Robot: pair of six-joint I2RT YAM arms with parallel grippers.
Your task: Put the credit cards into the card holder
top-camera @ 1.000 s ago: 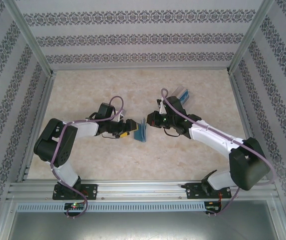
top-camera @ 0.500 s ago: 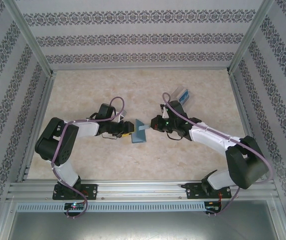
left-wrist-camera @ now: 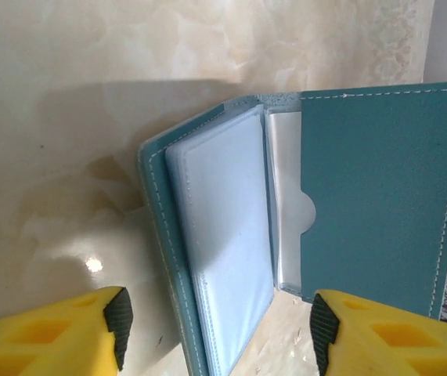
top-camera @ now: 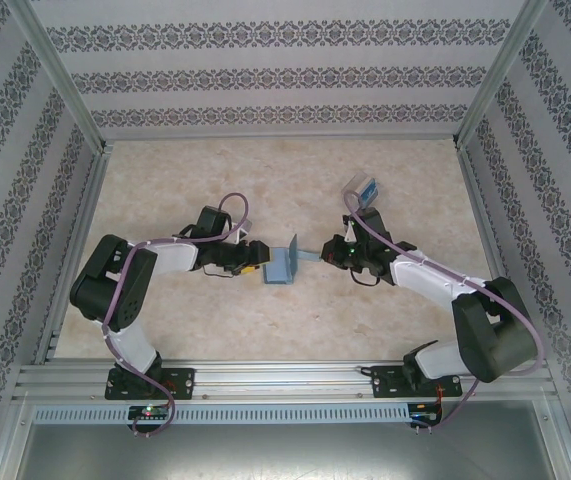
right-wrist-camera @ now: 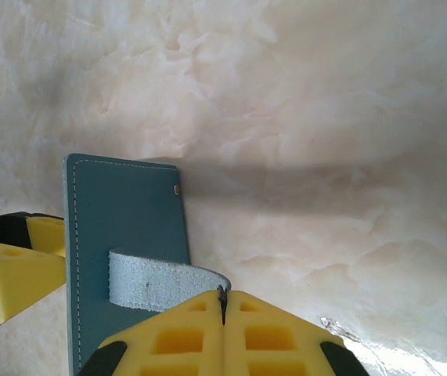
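Left gripper (left-wrist-camera: 215,321) spread either side of the open teal holder (top-camera: 283,263), at the middle of the table (top-camera: 185,180). Right gripper (right-wrist-camera: 223,301) pinches the holder's grey strap (right-wrist-camera: 153,286), jaws together. Clear stand (top-camera: 363,188) near the far right corner.

Lit brightly and evenly from above in the top view, with soft shadows on the table (top-camera: 165,190) and walls (top-camera: 5,150) splaying outward at the edges. Caught a broad, dim shadow left of the holder (left-wrist-camera: 380,188) and one small glare spot in the left wrist view, the near fingers (left-wrist-camera: 51,337) slightly soft. Showed a dark shadow band beside the holder in the right wrist view.
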